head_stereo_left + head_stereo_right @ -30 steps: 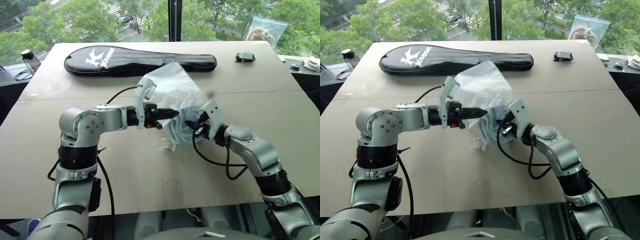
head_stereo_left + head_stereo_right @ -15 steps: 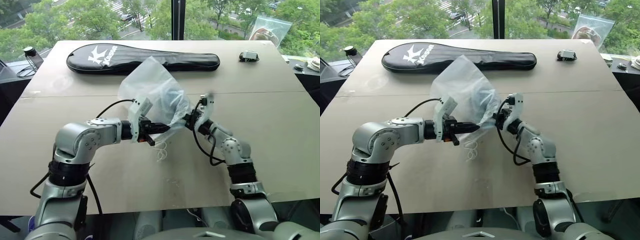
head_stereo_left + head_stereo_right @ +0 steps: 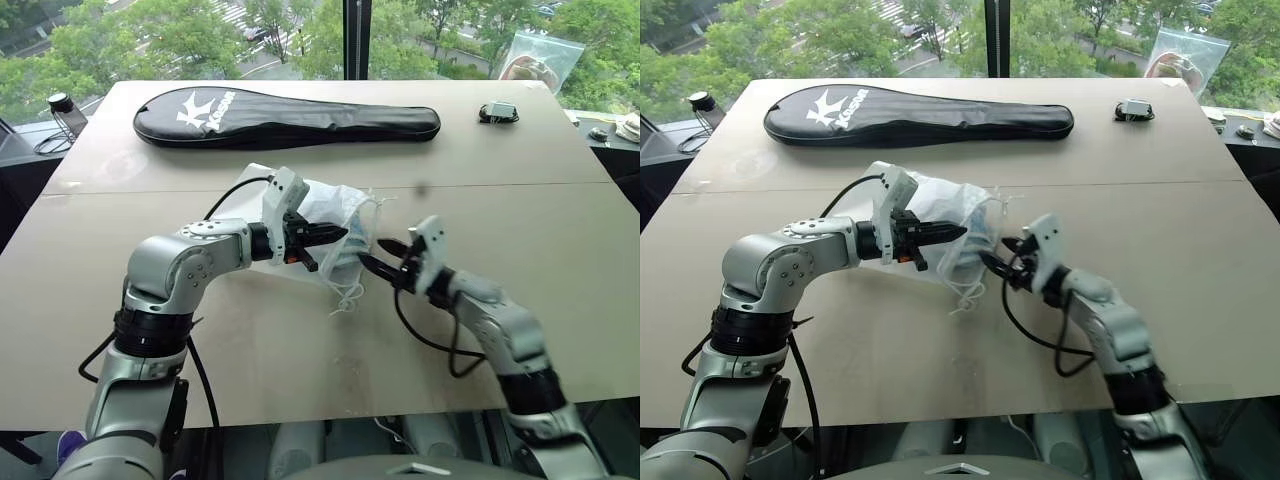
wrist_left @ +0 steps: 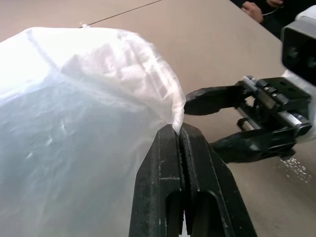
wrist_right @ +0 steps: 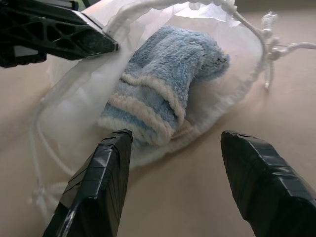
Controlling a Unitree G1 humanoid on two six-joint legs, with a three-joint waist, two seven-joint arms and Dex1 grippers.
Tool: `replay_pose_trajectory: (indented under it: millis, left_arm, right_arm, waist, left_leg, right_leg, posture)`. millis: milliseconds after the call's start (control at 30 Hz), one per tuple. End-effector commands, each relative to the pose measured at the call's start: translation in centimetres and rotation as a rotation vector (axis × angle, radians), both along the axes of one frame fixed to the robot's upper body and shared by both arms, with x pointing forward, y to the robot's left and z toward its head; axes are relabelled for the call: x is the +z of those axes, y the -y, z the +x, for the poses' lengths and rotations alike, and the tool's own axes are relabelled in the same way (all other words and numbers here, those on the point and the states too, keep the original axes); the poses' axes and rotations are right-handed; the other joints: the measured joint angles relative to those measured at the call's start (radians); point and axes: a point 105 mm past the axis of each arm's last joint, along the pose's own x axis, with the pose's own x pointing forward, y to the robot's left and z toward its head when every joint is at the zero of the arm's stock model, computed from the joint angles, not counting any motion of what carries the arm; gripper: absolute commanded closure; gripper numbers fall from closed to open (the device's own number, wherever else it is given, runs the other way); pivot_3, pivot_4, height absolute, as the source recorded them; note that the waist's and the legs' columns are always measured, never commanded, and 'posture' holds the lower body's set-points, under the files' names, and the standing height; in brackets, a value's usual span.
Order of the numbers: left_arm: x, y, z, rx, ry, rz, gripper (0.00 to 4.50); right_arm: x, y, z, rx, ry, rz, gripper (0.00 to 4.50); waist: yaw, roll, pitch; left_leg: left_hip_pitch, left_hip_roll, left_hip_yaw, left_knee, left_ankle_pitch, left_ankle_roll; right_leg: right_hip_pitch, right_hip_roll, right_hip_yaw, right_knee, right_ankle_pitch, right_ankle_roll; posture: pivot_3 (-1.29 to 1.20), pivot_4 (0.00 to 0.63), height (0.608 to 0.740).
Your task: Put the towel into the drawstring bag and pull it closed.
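On the table's middle, the left gripper has its jaws pinched tight on the rim of the drawstring bag. Next to it the towel sits inside the bag w/ the mouth not shut yet, so I think the cords need pulling, and the right gripper has jaws apart, holding nothing. Far back lies a black racket cover by big windows w/ green trees.

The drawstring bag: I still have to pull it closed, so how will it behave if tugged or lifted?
Probably floppy: the drawstring bag sags in crumpled folds from where the left gripper pinches its rim. Likely light, its fabric so thin the towel shows through. The mouth may gape or slump, and the loose cords could snag.
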Motion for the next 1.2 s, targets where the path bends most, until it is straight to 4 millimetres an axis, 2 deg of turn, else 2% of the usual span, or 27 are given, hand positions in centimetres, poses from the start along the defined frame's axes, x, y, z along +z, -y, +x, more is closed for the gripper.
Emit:
replay_pose_trajectory:
  millis: [33, 167, 200, 233, 300, 333, 367, 400, 500, 567, 667, 700, 733, 800, 867, 967, 1067, 1133, 1200]
  left_arm:
    - [1.7, -0.5, -0.3, -0.087, 0.071, -0.015, 4.50]
    - [1.7, 0.0, 0.1, -0.134, 0.104, 0.003, 4.50]
    - [1.8, 0.3, 0.1, -0.144, 0.108, -0.001, 4.50]
    - [1.8, 0.6, -0.1, -0.164, 0.111, -0.003, 4.50]
    - [1.6, 1.0, -0.5, -0.200, 0.112, 0.000, 4.50]
    - [1.5, 1.2, -0.8, -0.218, 0.115, 0.004, 4.50]
    - [1.5, 1.3, -1.0, -0.233, 0.126, -0.002, 4.50]
    - [1.5, 1.3, -1.0, -0.241, 0.136, 0.004, 4.50]
    - [1.5, 0.9, -0.6, -0.240, 0.163, 0.016, 4.50]
    - [1.8, 0.1, -0.4, -0.280, 0.199, 0.037, 4.50]
    - [1.3, -1.2, -1.6, -0.412, 0.215, 0.114, 4.50]
    - [1.2, -1.5, -1.7, -0.441, 0.223, 0.136, 4.50]
    - [1.3, -1.8, -1.6, -0.462, 0.245, 0.158, 4.50]
    - [2.0, -2.0, -0.6, -0.492, 0.327, 0.203, 4.50]
    - [2.8, -1.6, 0.3, -0.520, 0.374, 0.219, 4.50]
    - [3.4, -1.2, 1.5, -0.564, 0.445, 0.270, 4.50]
    - [4.0, -1.7, 3.0, -0.543, 0.503, 0.313, 4.50]
    - [4.1, -1.7, 3.2, -0.541, 0.495, 0.287, 4.50]
    - [3.6, -1.4, 3.0, -0.556, 0.492, 0.273, 4.50]
  right_arm:
    - [0.8, 0.2, 0.4, -0.035, 0.075, -0.084, 1.42]
    - [0.9, -3.0, 3.2, -0.047, 0.142, -0.105, 1.42]
    - [1.1, -3.8, 3.7, -0.038, 0.158, -0.104, 1.93]
    - [1.2, -5.1, 4.0, 0.002, 0.170, -0.107, 2.13]
    - [1.0, -7.1, 4.3, 0.075, 0.192, -0.123, 3.01]
    - [0.8, -8.1, 4.1, 0.130, 0.201, -0.126, 3.40]
    - [0.8, -9.0, 3.6, 0.191, 0.211, -0.115, 4.11]
    - [1.0, -9.7, 3.0, 0.241, 0.216, -0.093, 4.44]
    - [1.7, -10.0, 1.5, 0.337, 0.225, -0.046, 4.44]
    - [1.9, -6.9, 1.3, 0.244, 0.230, -0.048, 4.44]
    - [2.1, -2.7, 0.0, 0.155, 0.207, -0.052, 4.44]
    - [2.1, -1.9, -0.5, 0.143, 0.197, -0.058, 3.81]
    - [2.0, -1.0, -1.2, 0.135, 0.188, -0.073, 3.56]
    - [1.7, 0.4, -2.0, 0.104, 0.175, -0.109, 2.65]
    - [1.2, 0.9, -2.3, 0.079, 0.157, -0.132, 1.78]
    - [1.1, 1.4, -1.9, 0.020, 0.168, -0.163, 1.78]
    - [2.5, 1.8, -1.5, -0.025, 0.198, -0.134, 1.78]
    - [2.6, 1.7, -1.3, -0.032, 0.205, -0.140, 1.78]
    - [1.9, 0.8, -0.6, -0.025, 0.201, -0.169, 1.78]
  waist:
    - [-0.002, 0.000, 0.000]
    - [0.000, 0.000, 0.000]
    - [0.000, 0.000, 0.000]
    - [0.001, 0.000, 0.000]
    - [0.002, 0.000, 0.000]
    - [0.005, 0.000, 0.000]
    - [0.007, 0.000, 0.000]
    - [0.008, 0.000, 0.000]
    - [0.010, 0.000, 0.000]
    - [0.011, 0.000, 0.000]
    - [0.015, 0.001, 0.001]
    - [0.015, 0.001, 0.001]
    - [0.016, 0.001, 0.001]
    - [0.015, 0.001, 0.001]
    - [0.016, 0.001, 0.001]
    - [0.009, 0.001, 0.001]
    - [0.006, 0.001, 0.001]
    - [0.003, 0.001, 0.001]
    - [0.004, 0.001, 0.001]
  left_leg:
    - [0.000, 0.000, 0.000, 0.000, 0.000, 0.000]
    - [0.001, 0.001, 0.001, 0.001, 0.000, 0.000]
    - [0.001, 0.000, 0.001, 0.001, 0.000, 0.000]
    - [0.001, 0.001, 0.002, 0.001, 0.000, 0.000]
    - [0.000, 0.000, 0.002, 0.002, 0.000, 0.000]
    - [-0.001, 0.000, 0.002, 0.002, 0.000, 0.000]
    - [-0.001, 0.000, 0.001, 0.003, 0.000, 0.000]
    - [-0.002, 0.000, 0.001, 0.003, 0.000, 0.000]
    - [-0.004, 0.000, 0.001, 0.002, 0.000, 0.000]
    - [-0.004, 0.000, 0.001, 0.002, 0.000, 0.000]
    - [-0.004, 0.000, 0.000, 0.002, 0.000, 0.000]
    - [-0.004, -0.001, 0.000, 0.002, 0.000, 0.000]
    - [-0.003, -0.001, 0.000, 0.002, 0.000, 0.000]
    - [-0.002, -0.001, 0.001, 0.002, 0.000, 0.000]
    - [-0.002, 0.000, 0.000, 0.002, 0.000, 0.000]
    - [-0.002, 0.000, 0.000, 0.003, 0.000, 0.001]
    - [-0.001, 0.000, 0.002, 0.004, 0.000, 0.001]
    - [-0.002, 0.000, 0.002, 0.004, 0.000, 0.001]
    - [-0.002, 0.000, 0.001, 0.004, 0.000, 0.001]
  right_leg:
    - [0.000, 0.001, 0.000, 0.000, 0.000, 0.000]
    - [0.000, 0.002, 0.001, 0.001, 0.000, 0.000]
    - [0.000, 0.001, 0.001, 0.001, 0.000, 0.000]
    - [0.000, 0.001, 0.002, 0.001, 0.000, 0.000]
    - [0.000, 0.000, 0.001, 0.000, 0.000, 0.000]
    - [0.000, 0.000, 0.001, 0.000, 0.000, 0.000]
    - [0.000, 0.000, 0.000, 0.000, 0.000, 0.000]
    - [0.000, -0.001, 0.000, 0.000, 0.000, 0.000]
    - [0.000, -0.002, -0.002, -0.002, 0.000, 0.000]
    - [0.000, -0.002, -0.002, -0.002, 0.000, 0.000]
    - [0.000, -0.002, -0.003, -0.001, 0.000, 0.000]
    - [0.000, -0.002, -0.003, -0.001, 0.000, 0.000]
    - [0.000, -0.002, -0.003, -0.001, 0.000, 0.000]
    - [0.001, -0.002, -0.003, -0.001, 0.000, 0.000]
    - [0.001, -0.001, -0.003, 0.000, 0.000, 0.000]
    - [0.001, 0.001, -0.003, 0.000, 0.000, 0.000]
    - [0.001, 0.000, -0.001, 0.000, 0.000, 0.000]
    - [0.001, 0.000, -0.001, 0.000, 0.000, 0.000]
    - [0.001, 0.000, -0.001, 0.001, 0.000, 0.000]
  posture:
    - [0.00, 0.150, 0.740]
    - [0.00, 0.150, 0.740]
    - [0.00, 0.150, 0.740]
    - [0.00, 0.150, 0.740]
    - [0.00, 0.150, 0.740]
    - [0.00, 0.150, 0.740]
    - [0.00, 0.150, 0.740]
    - [0.00, 0.150, 0.740]
    - [0.00, 0.150, 0.740]
    - [0.00, 0.150, 0.740]
    - [0.00, 0.150, 0.740]
    - [0.00, 0.150, 0.740]
    - [0.00, 0.150, 0.740]
    - [0.00, 0.150, 0.740]
    - [0.00, 0.150, 0.740]
    - [0.00, 0.150, 0.740]
    - [0.00, 0.150, 0.740]
    - [0.00, 0.150, 0.740]
    - [0.00, 0.150, 0.740]
